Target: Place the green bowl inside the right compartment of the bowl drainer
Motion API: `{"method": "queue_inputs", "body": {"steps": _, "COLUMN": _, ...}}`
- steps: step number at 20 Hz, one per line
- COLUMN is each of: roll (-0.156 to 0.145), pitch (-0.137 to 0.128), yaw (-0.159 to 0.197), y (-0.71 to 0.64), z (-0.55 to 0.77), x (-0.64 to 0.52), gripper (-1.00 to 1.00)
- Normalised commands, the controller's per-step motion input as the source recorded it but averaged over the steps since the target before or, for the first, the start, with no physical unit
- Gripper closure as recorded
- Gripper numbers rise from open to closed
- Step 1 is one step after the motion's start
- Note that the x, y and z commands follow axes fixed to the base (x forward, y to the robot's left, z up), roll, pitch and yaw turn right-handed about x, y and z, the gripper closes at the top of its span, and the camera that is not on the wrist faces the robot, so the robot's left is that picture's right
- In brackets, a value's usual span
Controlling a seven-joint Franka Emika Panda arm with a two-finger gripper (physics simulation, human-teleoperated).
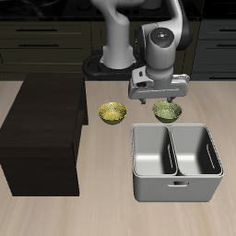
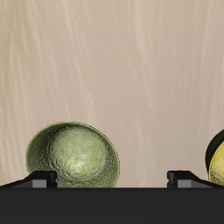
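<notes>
The hand (image 1: 169, 99) hangs wide and empty just above the green bowl (image 1: 168, 112), which sits on the counter (image 1: 111, 207) behind the bowl drainer (image 1: 175, 162). Descending off-centre, a finger could strike the rim and tip it toward the yellow-gold bowl (image 1: 112, 113).

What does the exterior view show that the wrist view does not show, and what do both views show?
Only the exterior view shows the grey metal two-well bowl drainer, the dark brown wooden cabinet and the robot's hand from outside, above the small olive-green bowl.

Only the wrist view shows the green bowl's speckled lighter inside up close, with the hand's dark fingertips framing it; the hand is open and holds nothing.

Both views share the green bowl, the yellow-gold bowl beside it (only its edge in the wrist view), and the light wooden table.
</notes>
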Motion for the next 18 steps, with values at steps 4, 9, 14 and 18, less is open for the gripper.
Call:
{"method": "queue_inputs", "body": {"steps": 4, "roll": 0.01, "pitch": 0.035, "yaw": -0.019, "y": 0.03, "z": -0.27, "x": -0.07, "gripper": -1.0}}
{"method": "queue_inputs", "body": {"steps": 9, "roll": 0.011, "pitch": 0.035, "yaw": -0.017, "y": 0.03, "z": -0.28, "x": -0.07, "gripper": -1.0}}
{"method": "queue_inputs", "body": {"steps": 14, "roll": 0.01, "pitch": 0.027, "yaw": -0.012, "y": 0.0, "z": -0.18, "x": -0.03, "gripper": -1.0}}
{"method": "queue_inputs", "body": {"steps": 18, "roll": 0.01, "pitch": 0.027, "yaw": 0.004, "y": 0.0, "z": -0.18, "x": -0.05, "gripper": -1.0}}
